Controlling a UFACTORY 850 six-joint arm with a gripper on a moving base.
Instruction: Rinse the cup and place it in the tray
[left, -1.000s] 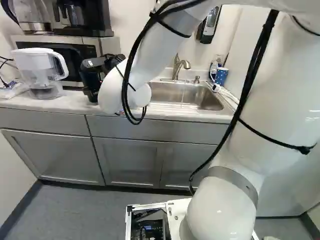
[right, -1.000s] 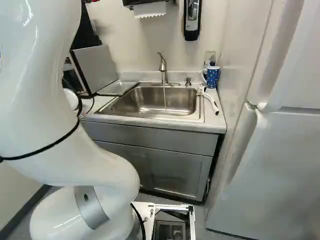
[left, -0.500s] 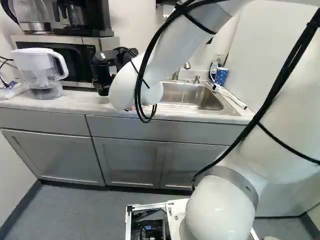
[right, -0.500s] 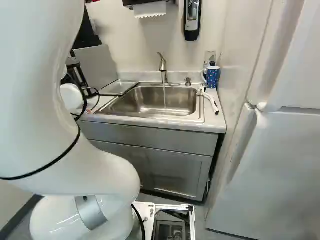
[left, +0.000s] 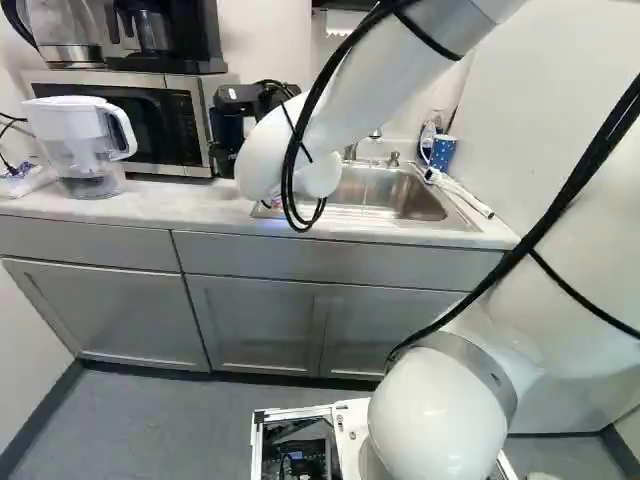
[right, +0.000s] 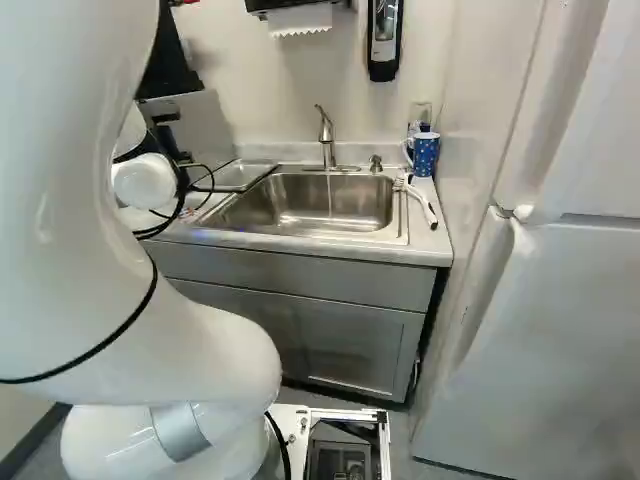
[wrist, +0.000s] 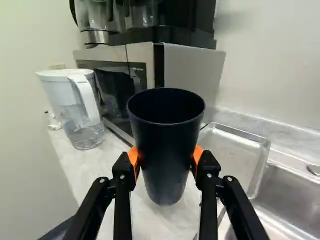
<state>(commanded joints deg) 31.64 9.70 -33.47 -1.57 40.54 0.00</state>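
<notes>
the gripper, part-way open, squeezes the black cup from both sides, left of the tray. rinsing seems next: move it right, under the tap.

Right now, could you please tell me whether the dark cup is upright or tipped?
Upright: in the wrist view, the cup has its mouth up and its base toward the counter, held in the gripper.
</notes>
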